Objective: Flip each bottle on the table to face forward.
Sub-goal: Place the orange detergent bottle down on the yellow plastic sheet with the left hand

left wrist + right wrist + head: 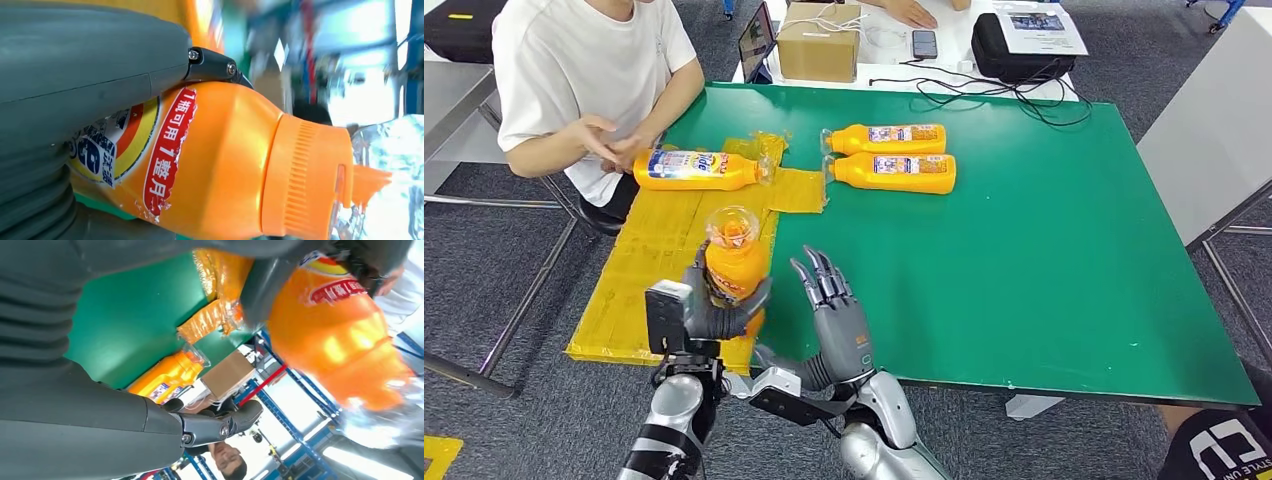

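Note:
My left hand (pixel 714 310) grips an orange bottle (pixel 734 262) and holds it upright above the yellow sheet (pixel 654 260), cap end toward the camera. Up close, this bottle (pixel 215 160) shows a red and yellow label and a ribbed orange cap; it appears again as the held bottle (pixel 340 325). My right hand (pixel 832 300) stands just right of it, fingers straight and apart, touching nothing. Two more orange bottles (pixel 886 139) (pixel 894 172) lie side by side on the green table (pixel 1044 250). A fourth bottle (pixel 696 169) lies by a person's hands.
A person in a white shirt (pixel 584 70) sits at the table's far left corner, hands near the fourth bottle. A cardboard box (pixel 819 40), a phone (pixel 924 43), a black case (pixel 1024 45) and cables lie on the white table behind. The green table's right half is bare.

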Tool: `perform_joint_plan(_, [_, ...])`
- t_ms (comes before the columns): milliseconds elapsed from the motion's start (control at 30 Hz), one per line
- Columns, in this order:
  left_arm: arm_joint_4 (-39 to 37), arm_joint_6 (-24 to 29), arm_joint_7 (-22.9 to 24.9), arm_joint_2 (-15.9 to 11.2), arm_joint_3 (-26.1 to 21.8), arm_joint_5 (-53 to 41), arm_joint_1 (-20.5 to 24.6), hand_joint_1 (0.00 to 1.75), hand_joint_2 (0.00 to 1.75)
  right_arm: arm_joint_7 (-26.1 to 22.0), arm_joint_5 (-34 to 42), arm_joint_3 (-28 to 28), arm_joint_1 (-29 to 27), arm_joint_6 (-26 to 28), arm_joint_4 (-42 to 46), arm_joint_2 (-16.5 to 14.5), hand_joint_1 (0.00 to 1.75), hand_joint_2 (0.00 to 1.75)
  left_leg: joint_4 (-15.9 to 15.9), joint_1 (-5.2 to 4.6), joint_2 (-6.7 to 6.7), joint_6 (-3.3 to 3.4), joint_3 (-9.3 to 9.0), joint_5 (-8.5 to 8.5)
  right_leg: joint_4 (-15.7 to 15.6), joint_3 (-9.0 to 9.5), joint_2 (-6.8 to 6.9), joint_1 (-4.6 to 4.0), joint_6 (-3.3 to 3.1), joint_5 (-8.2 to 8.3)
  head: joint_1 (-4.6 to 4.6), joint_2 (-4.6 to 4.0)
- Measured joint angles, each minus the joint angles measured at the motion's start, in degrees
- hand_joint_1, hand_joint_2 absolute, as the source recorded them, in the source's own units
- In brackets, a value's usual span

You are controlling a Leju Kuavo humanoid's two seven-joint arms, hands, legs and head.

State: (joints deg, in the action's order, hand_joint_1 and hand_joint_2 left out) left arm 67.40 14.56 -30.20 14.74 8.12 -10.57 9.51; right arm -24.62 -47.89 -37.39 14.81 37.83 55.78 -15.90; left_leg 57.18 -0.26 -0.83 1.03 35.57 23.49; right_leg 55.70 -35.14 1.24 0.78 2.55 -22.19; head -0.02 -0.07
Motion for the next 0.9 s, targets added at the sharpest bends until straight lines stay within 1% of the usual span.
perform_joint_plan(67, [-0.8,2.8,0.0,-1.1,-0.5,-4.0,1.2,1.75,1.75,-0.1,0.1,0.0,0.0,-0.1,0.0,-0.1,0.0,0.0,0.0,0.0,0.0,0.0,0.0,0.0,0.0,0.0,0.0,0.0,0.0,0.0,0.0,0.0])
perform_joint_plan(167, [-1.6,3.3,0.0,-2.0,-1.1,-5.4,2.2,1.75,1.75,-0.1,0.4,0.0,0.0,-0.1,0.0,-0.2,0.0,0.0,0.0,0.0,0.0,0.0,0.0,0.0,0.0,0.0,0.0,0.01,0.0,0.0,0.01,0.0])
perform_joint_plan(333, [-2.5,4.3,0.0,-2.6,-1.6,-7.5,2.7,1.75,1.75,-0.2,0.5,0.0,0.0,-0.2,0.0,-0.3,0.0,0.0,0.0,-0.03,0.0,0.01,0.01,0.01,0.0,0.0,0.01,0.02,0.0,0.0,0.0,0.0])
perform_joint_plan(367, [-2.8,5.5,0.3,-2.9,-1.6,-9.6,2.9,1.75,1.75,-0.4,0.6,0.0,0.0,-0.2,0.0,-0.3,0.0,0.0,0.0,-0.03,0.0,0.01,0.02,0.01,0.0,0.0,0.01,0.02,0.0,0.0,0.01,0.0])
perform_joint_plan(433, [-4.2,9.2,1.5,-3.8,-1.6,-17.4,3.9,1.75,1.75,-1.0,1.1,0.1,0.0,-0.3,0.1,-0.3,0.0,0.0,0.0,-0.02,0.0,0.0,0.01,0.01,0.0,-0.01,0.0,0.01,0.0,0.0,0.01,0.0])
perform_joint_plan(500, [-7.0,12.2,3.6,-5.7,-1.6,-27.0,6.0,1.75,1.75,-1.9,2.1,0.1,0.0,-0.6,0.5,-0.3,0.0,0.0,0.0,-0.01,0.0,-0.01,0.0,-0.01,0.0,-0.02,0.0,0.0,-0.01,0.0,0.01,0.0])
perform_joint_plan(533, [-8.8,12.6,4.7,-6.8,-1.6,-31.2,7.3,1.75,1.75,-2.4,2.6,0.2,-0.1,-0.9,0.8,-0.3,0.0,0.0,0.0,0.0,0.0,-0.03,0.0,-0.03,0.0,-0.03,0.0,-0.01,-0.01,0.01,0.01,0.0])
perform_joint_plan(600, [-13.0,11.1,6.7,-9.1,-1.4,-38.0,10.2,1.75,1.75,-3.2,3.6,0.3,-0.1,-1.6,1.6,-0.3,0.0,0.0,0.0,0.04,-0.01,-0.08,-0.01,-0.08,0.0,-0.03,0.0,-0.04,-0.03,0.02,0.01,0.0])
perform_joint_plan(700, [-20.1,4.6,8.1,-11.8,-0.7,-43.2,14.1,1.75,1.75,-4.4,4.9,0.3,-0.1,-2.7,2.3,-0.3,0.0,0.0,0.0,0.07,-0.02,-0.12,-0.02,-0.13,0.1,-0.03,-0.01,-0.05,-0.04,0.03,0.01,0.0])
perform_joint_plan(767, [-24.1,1.3,8.3,-12.9,0.3,-45.1,15.9,1.75,1.75,-5.3,5.7,0.3,-0.1,-3.1,2.4,-0.3,0.0,0.0,0.0,0.06,-0.01,-0.12,-0.01,-0.14,0.1,-0.02,0.0,-0.04,-0.04,0.04,0.01,0.0])
perform_joint_plan(833, [-27.3,-0.2,8.4,-13.5,1.5,-46.5,17.4,1.74,1.75,-6.0,6.3,0.3,-0.1,-3.4,2.4,-0.3,0.0,0.0,0.0,0.03,0.0,-0.12,-0.01,-0.14,0.1,0.0,0.01,-0.01,-0.04,0.04,0.01,0.0])
perform_joint_plan(867, [-28.7,-0.7,8.6,-13.6,2.0,-46.8,18.1,1.69,1.75,-6.2,6.6,0.3,-0.1,-3.6,2.4,-0.3,0.0,0.0,0.0,0.02,0.01,-0.12,-0.01,-0.13,0.1,0.01,0.01,0.01,-0.04,0.04,0.02,0.0])
perform_joint_plan(900, [-29.9,-1.2,8.9,-13.7,2.4,-46.9,18.7,1.61,1.75,-6.4,6.9,0.3,-0.1,-3.7,2.4,-0.4,0.0,0.0,0.0,0.01,0.01,-0.12,-0.01,-0.13,0.1,0.02,0.01,0.01,-0.04,0.03,0.02,0.0])
